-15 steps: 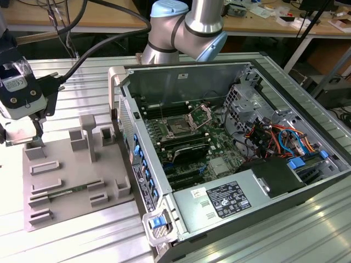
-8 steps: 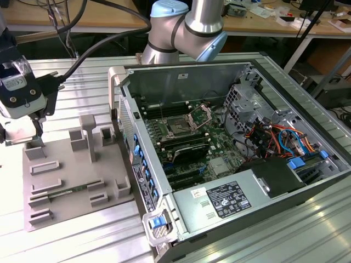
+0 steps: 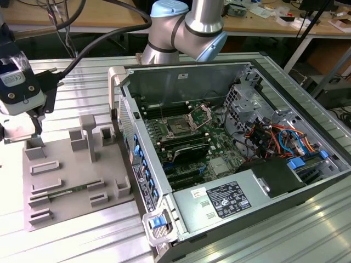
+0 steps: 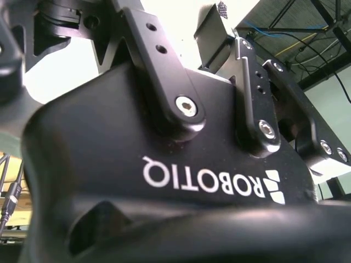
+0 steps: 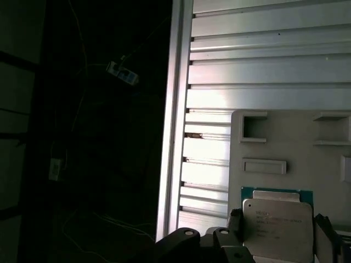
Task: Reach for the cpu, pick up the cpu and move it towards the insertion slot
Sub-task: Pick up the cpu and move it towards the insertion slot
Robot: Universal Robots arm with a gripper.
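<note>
Currently above the grey tray [image 3: 66, 181], the gripper [image 5: 279, 234] clamps the cpu [image 5: 277, 216] by opposite edges, well apart from the insertion slot [image 3: 177, 129].

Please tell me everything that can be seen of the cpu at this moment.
In the first wrist view the cpu is a small flat square chip with a pale silvery, metal-looking top that bears faint print, and a thin green edge along one side. It sits between the dark fingers of the tool, which appear to close on two opposite edges. Behind it is the grey tray; the cpu does not touch it.
</note>
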